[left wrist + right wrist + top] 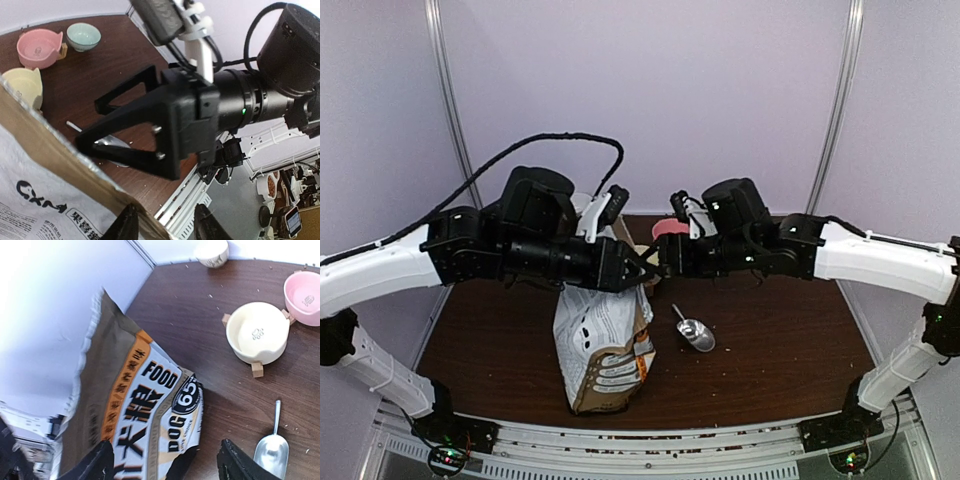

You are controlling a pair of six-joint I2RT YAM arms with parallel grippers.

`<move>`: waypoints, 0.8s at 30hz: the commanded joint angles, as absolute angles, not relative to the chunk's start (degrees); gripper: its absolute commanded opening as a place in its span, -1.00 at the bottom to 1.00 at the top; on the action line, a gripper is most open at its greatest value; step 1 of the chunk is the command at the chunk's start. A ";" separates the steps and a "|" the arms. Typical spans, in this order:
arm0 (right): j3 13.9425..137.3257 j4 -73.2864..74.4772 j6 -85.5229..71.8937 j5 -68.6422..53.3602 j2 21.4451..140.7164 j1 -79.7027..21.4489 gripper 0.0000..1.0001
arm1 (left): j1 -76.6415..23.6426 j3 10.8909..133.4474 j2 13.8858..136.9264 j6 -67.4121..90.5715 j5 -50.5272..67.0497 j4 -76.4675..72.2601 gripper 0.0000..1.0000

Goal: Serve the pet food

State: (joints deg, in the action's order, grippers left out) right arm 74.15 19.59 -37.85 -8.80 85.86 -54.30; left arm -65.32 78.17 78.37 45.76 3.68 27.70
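Observation:
The printed dog food bag (605, 345) stands upright at the table's middle. No heap of pet food shows; it is hidden. My left gripper (640, 270) is at the bag's top from the left. In the left wrist view it (167, 225) is open, and the bag's brown top edge (60, 165) runs against its left finger (125, 222). My right gripper (658, 262) faces it from the right. In the right wrist view it (167, 465) is open, with the bag (145, 405) below and between its fingers. The silver scoop (693, 331) lies empty to the right of the bag.
A cream bowl (257, 332), a pink bowl (303, 297) and a small white bowl (212, 252) stand behind the bag. A pale green bowl (83, 36) stands beside the pink one (39, 47). Small crumbs dot the brown table (780, 340).

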 commanded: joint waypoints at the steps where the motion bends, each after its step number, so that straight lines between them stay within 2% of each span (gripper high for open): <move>1: 73.81 22.05 -42.81 -11.18 79.84 -54.12 0.41 | -64.05 78.11 73.01 44.66 -0.06 26.34 -0.09; 13: 80.15 23.77 -48.18 -13.84 79.19 -60.88 0.13 | -58.67 72.62 66.00 46.56 -2.14 27.91 0.13; 24: 90.30 30.40 -46.76 -13.04 86.41 -67.41 -0.13 | -58.43 69.53 63.49 47.81 -0.84 27.60 0.15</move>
